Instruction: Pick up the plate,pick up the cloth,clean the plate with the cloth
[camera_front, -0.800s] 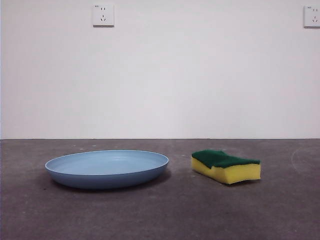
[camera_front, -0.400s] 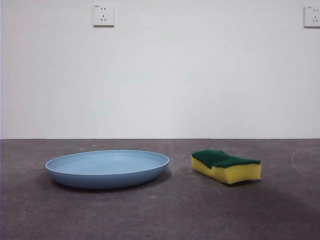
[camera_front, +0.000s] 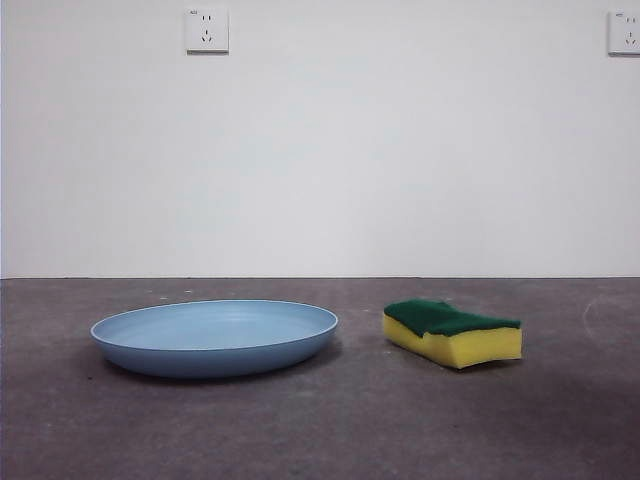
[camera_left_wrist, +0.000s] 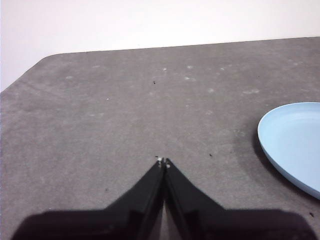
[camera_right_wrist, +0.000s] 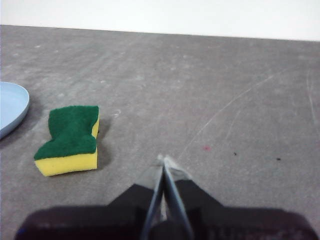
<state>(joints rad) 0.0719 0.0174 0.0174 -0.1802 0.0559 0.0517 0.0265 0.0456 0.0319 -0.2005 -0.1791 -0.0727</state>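
The light-blue plate (camera_front: 214, 336) lies flat on the grey table, left of centre in the front view. The cloth, a yellow sponge with a green scouring top (camera_front: 452, 331), lies to its right, apart from it. My left gripper (camera_left_wrist: 163, 162) is shut and empty above bare table, with the plate's edge (camera_left_wrist: 292, 145) off to one side. My right gripper (camera_right_wrist: 163, 161) is shut and empty, with the sponge (camera_right_wrist: 70, 138) a short way off and a sliver of the plate (camera_right_wrist: 11, 106) beyond it. Neither arm shows in the front view.
A white wall stands behind the table with two sockets (camera_front: 206, 30) high up. The table's rounded corner (camera_left_wrist: 45, 59) shows in the left wrist view. Faint scratches mark the table (camera_right_wrist: 240, 102) near the right gripper.
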